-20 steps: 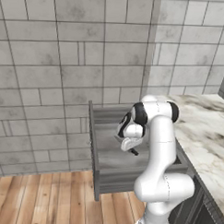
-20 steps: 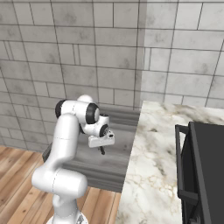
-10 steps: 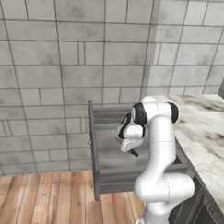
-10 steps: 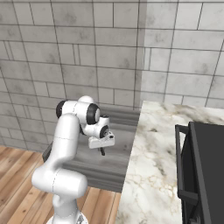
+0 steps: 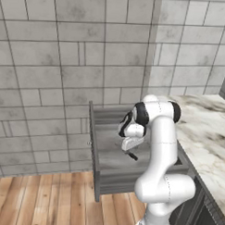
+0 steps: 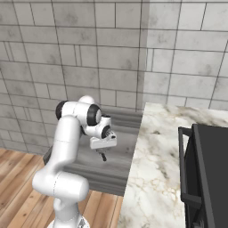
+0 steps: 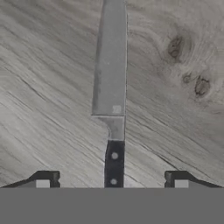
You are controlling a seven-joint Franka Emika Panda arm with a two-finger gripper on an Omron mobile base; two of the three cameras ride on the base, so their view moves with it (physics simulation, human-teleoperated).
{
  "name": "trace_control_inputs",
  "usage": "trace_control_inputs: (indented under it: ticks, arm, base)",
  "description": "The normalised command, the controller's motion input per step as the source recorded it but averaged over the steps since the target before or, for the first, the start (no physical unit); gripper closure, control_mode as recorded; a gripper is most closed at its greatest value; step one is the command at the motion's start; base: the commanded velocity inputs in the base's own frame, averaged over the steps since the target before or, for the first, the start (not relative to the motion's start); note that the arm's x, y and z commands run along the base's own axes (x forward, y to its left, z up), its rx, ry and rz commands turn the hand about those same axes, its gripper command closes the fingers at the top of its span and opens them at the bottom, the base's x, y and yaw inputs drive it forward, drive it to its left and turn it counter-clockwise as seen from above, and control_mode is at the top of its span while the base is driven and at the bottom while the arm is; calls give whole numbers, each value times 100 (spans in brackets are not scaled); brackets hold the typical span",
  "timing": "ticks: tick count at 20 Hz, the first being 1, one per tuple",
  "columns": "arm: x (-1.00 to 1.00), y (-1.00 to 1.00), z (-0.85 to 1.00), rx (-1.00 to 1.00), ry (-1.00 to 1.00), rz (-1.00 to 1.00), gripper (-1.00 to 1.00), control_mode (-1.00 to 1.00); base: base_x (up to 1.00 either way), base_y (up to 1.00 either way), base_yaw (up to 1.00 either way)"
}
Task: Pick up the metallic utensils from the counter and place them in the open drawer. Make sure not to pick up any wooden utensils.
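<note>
You are facing a grey stone-block wall above a wood plank floor, with the marble counter (image 6: 164,151) off to the claw's right and a dark stove (image 6: 209,173) further along it. The drawer (image 5: 105,155) stands pulled out from the counter's end, and your arm reaches over it with the claw (image 5: 131,150) pointing down into it. In the hand view the claw (image 7: 113,180) is spread wide, one fingertip (image 7: 43,179) to the left and the other to the right, and holds nothing. The knife (image 7: 111,87) lies flat on the grey wood-grain drawer floor directly below the claw, centred between the fingertips with clear space on both sides, black riveted handle nearest the claw and the blade running away from it. From the base views the knife (image 5: 131,155) shows as a small dark shape just under the claw.
</note>
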Motion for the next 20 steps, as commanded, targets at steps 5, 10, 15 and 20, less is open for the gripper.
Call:
trace_control_inputs:
  ticks: [5,10,15,20]
  arm:
    - [0,0,96,0,0,0,-100,-100]
    - [0,3,100,0,0,0,-100,-100]
    - [0,11,100,0,0,0,-100,-100]
    - [-34,19,100,0,-2,0,-100,-100]
  base:
    - [0,0,0]
    - [0,0,0]
    - [0,0,0]
    - [0,0,0]
